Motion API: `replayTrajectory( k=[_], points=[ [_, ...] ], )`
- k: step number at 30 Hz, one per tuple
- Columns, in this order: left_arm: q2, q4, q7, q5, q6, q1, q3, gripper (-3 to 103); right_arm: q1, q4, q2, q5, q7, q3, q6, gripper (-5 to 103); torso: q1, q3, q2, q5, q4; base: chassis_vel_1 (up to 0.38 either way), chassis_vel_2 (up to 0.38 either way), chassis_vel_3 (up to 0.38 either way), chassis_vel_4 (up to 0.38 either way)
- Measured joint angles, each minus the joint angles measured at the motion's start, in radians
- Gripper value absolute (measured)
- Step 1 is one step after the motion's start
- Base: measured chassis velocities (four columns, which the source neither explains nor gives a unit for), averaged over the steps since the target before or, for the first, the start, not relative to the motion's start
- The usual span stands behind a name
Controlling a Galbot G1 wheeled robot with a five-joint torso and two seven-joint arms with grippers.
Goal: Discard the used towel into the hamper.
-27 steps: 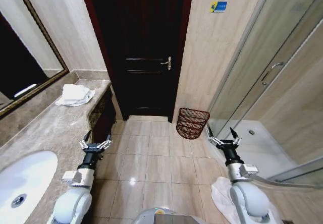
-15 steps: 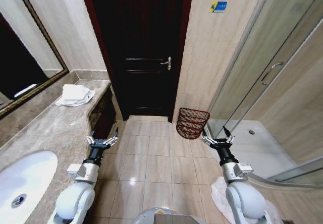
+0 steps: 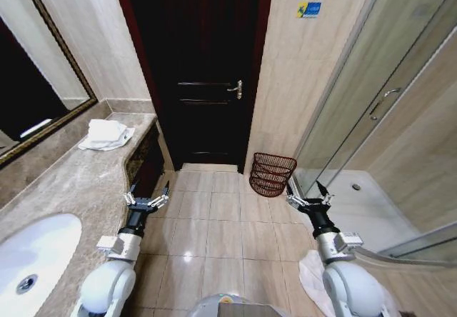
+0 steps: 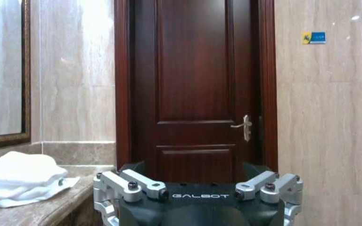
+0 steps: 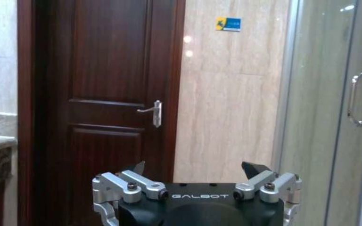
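The used towel (image 3: 106,133) is a white crumpled bundle lying at the far end of the marble counter (image 3: 68,181), on my left; the left wrist view shows the towel (image 4: 20,179) too. The hamper (image 3: 272,173), a dark reddish-brown wire basket, stands on the floor against the wall right of the door. My left gripper (image 3: 146,198) hangs open over the floor beside the counter's edge, well short of the towel. My right gripper (image 3: 309,196) is open and empty, just right of and nearer than the hamper. Each wrist view shows its own gripper (image 4: 195,169) (image 5: 197,167) with jaws spread.
A dark wooden door (image 3: 203,74) is shut straight ahead. A sink (image 3: 32,256) is set in the near counter under a framed mirror (image 3: 32,81). A glass shower enclosure (image 3: 385,110) closes the right side. A white mat (image 3: 308,274) lies by my base.
Both grippers have drawn slightly inward toward the middle of the floor. Towel and hamper are where they were.
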Motion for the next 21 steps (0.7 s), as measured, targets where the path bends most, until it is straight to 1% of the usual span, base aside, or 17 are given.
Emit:
replayTrajectory(
  k=[5, 10, 19, 21],
  points=[
    [0.005, 0.004, -0.004, -0.011, -0.003, 0.006, -0.007, 100, 0.004, 0.001, 0.0, 0.001, 0.021, 0.008, -0.018, 100, 0.0, 0.0, 0.0, 0.0001, 0.0, 0.0, 0.0, 0.0, 0.0],
    [0.006, 0.009, -0.005, -0.012, -0.011, 0.005, -0.005, 100, 0.002, 0.001, 0.004, 0.0, 0.022, 0.004, -0.022, 100, 0.0, 0.0, 0.0, 0.0, 0.0, 0.0, 0.0, 0.0, 0.0],
    [0.008, 0.01, -0.005, -0.016, -0.024, 0.003, -0.005, 100, -0.002, 0.006, 0.004, 0.0, 0.017, 0.005, -0.042, 100, 0.0, 0.0, 0.0, 0.0, 0.0, 0.0, 0.0, 0.0, 0.0],
    [0.008, 0.01, -0.005, -0.024, -0.025, 0.003, -0.005, 100, -0.007, 0.01, 0.005, -0.004, 0.0, 0.008, -0.051, 100, 0.0, 0.0, 0.0, 0.0, 0.0, 0.0, 0.0, 0.0, 0.0]
  ],
)
